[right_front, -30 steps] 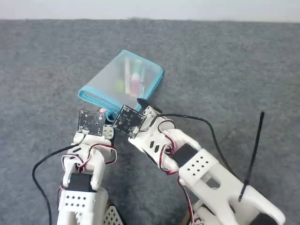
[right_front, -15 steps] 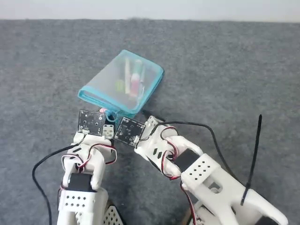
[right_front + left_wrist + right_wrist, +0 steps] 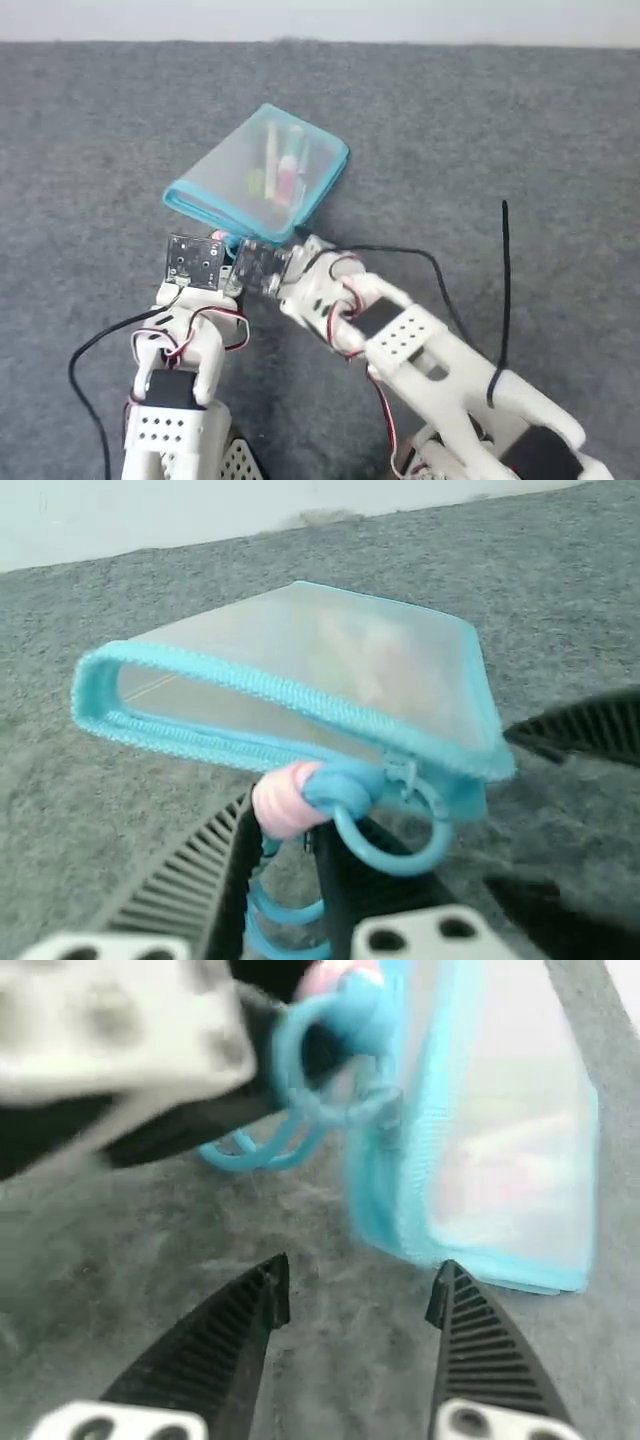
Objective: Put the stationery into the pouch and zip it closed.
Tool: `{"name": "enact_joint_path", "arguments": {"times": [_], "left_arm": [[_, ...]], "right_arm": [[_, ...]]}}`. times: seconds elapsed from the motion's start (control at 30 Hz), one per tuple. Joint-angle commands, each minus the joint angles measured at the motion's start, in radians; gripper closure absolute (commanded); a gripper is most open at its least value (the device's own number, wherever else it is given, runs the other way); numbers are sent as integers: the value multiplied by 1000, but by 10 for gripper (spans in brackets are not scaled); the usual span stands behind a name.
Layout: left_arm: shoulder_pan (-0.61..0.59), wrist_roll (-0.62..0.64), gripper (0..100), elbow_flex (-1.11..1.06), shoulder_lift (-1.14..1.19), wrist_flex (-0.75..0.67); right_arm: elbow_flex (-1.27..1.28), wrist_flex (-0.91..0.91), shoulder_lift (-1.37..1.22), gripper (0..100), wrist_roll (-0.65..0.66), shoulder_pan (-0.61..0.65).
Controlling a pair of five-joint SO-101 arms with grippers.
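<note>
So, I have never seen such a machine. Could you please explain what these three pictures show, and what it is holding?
A left arm and a right arm, both small robots, stand at a grey mat. One picture looks down from above; the other two come from a camera on each wrist. On the mat is a turquoise pouch with stationery inside. The left gripper is shut on the pouch's zip pull. The right gripper is open close to the pouch, holding nothing.
</note>
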State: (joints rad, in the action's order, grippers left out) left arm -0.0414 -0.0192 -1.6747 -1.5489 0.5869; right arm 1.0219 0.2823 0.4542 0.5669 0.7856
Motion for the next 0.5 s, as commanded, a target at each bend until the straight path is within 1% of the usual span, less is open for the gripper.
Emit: {"name": "enact_joint_path", "arguments": {"times": [0.0, 0.33, 0.4, 0.47], "left_arm": [[35, -8, 990, 97, -14, 32], [38, -8, 990, 97, -15, 35], [38, -8, 990, 97, -15, 35], [38, -8, 990, 97, -15, 35]], "right_arm": [[-114, -58, -25, 775, -5, -33], [-275, -64, -216, 779, 15, -33], [-310, -64, -265, 823, 58, -35], [-338, -64, -294, 902, 84, -42]]}}
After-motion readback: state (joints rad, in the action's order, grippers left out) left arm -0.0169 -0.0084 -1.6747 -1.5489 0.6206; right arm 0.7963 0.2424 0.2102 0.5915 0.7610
